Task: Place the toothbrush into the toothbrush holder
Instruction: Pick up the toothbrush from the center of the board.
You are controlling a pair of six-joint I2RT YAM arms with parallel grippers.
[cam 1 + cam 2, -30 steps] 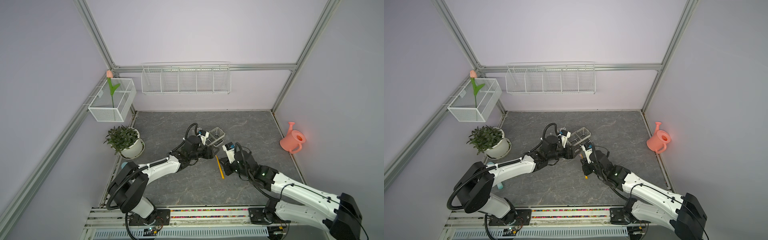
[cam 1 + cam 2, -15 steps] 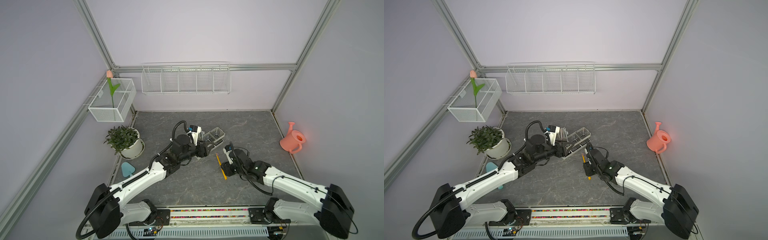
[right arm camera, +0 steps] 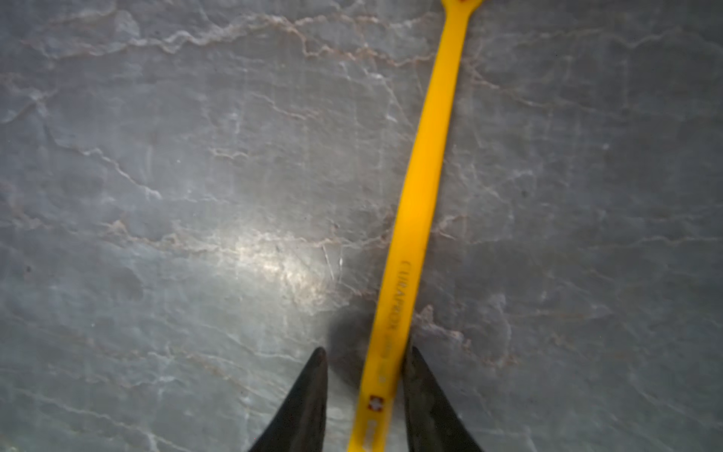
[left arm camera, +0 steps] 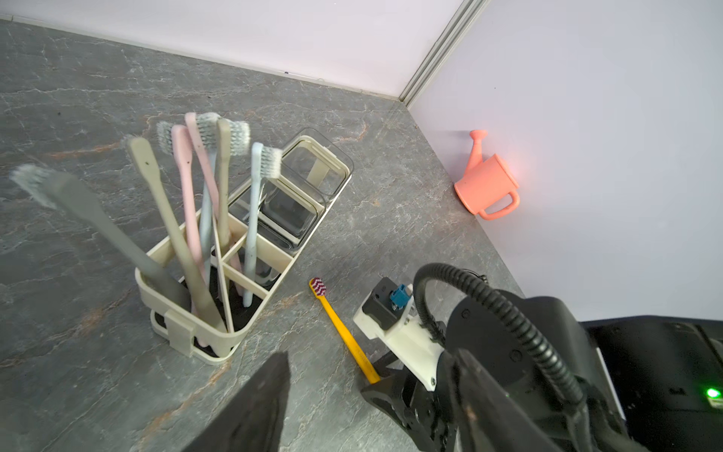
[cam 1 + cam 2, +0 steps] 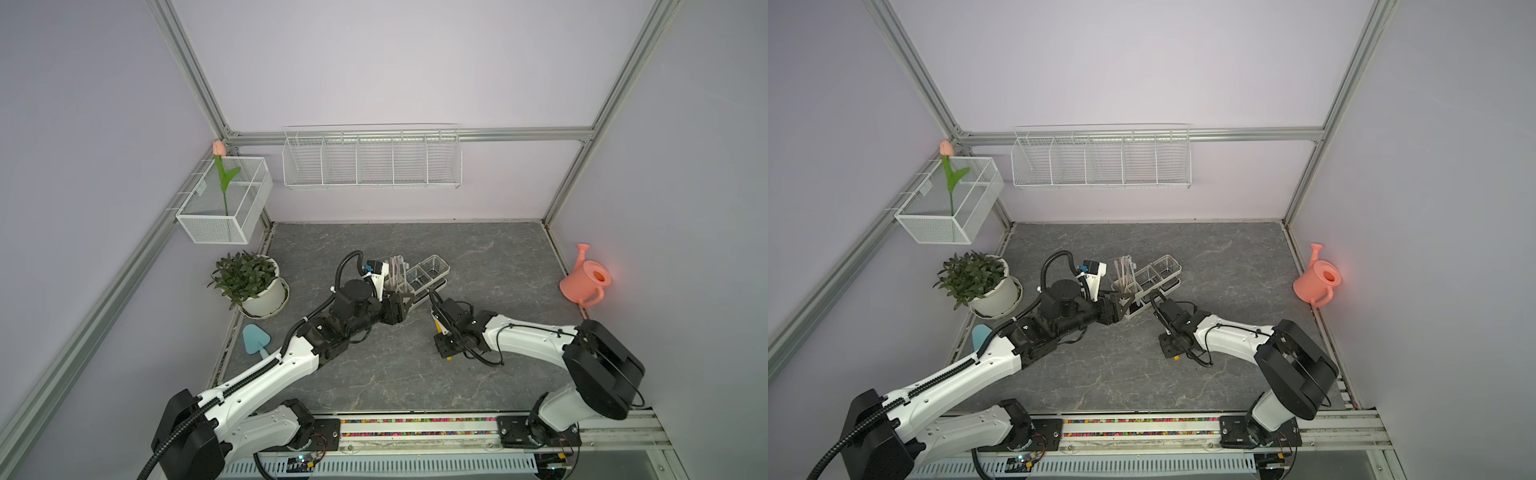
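Grey marbled tabletop (image 5: 374, 382), right gripper (image 5: 445, 351) astride the yellow toothbrush (image 5: 437, 329).

In a top view the toothbrush lies flat beneath the right fingers, with the toothbrush holder (image 5: 436, 284) just beyond them. The left gripper (image 5: 405, 299) is spread and empty beside the toothbrush holder. From the left wrist, the bristles lie near its wall. From the right wrist, one finger (image 3: 426, 391) touches the handle near its tail and the other stands clear. An off-centre squeeze could skid the handle, and so far-back a hold may let it swing.

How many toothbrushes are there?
8, maybe more. Seven stand at one end of the toothbrush holder: grey, beige, pink, pale blue, pink, beige, pale blue. The yellow toothbrush lies on the table between the fingers of the right gripper. Overlaps may hide another.
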